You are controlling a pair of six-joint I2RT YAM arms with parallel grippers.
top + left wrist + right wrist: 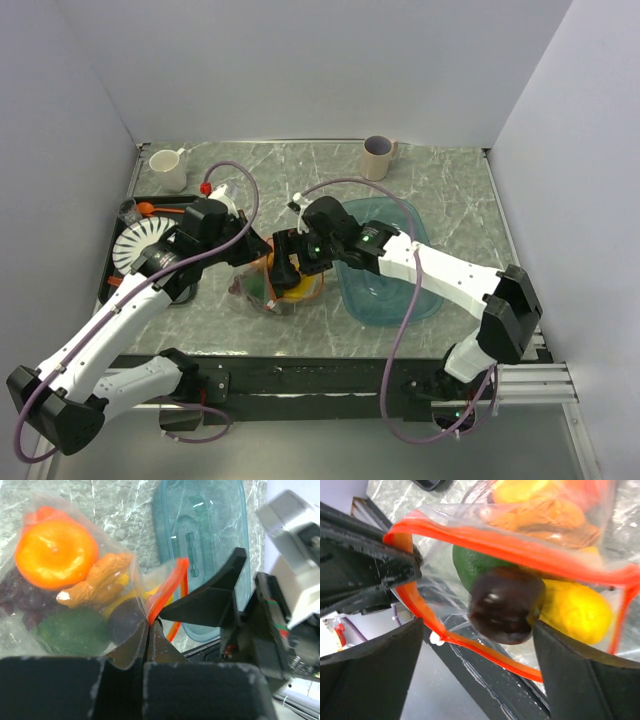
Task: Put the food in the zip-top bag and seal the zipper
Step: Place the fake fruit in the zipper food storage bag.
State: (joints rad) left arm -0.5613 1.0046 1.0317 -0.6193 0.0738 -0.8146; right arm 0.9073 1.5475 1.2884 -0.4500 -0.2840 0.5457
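Note:
The zip-top bag (272, 293) lies between the two arms with its mouth held open. Inside it is food: an orange fruit (55, 552), a green one (72, 632), dark grapes (17, 600) and a lemon (577, 612). My left gripper (149, 622) is shut on the orange-red zipper (167, 592) at the bag's mouth. My right gripper (477, 625) stands open at the mouth. A dark purple round fruit (506, 605) sits between its fingers, just inside the zipper loop (485, 652). The white slider (436, 639) is at the loop's end.
A translucent teal tray (390, 295) lies right of the bag, under the right arm. A black tray (112, 290) at the left holds a white ribbed dish (138, 245) and an orange spoon (150, 208). A white mug (168, 170) and a beige cup (378, 157) stand at the back.

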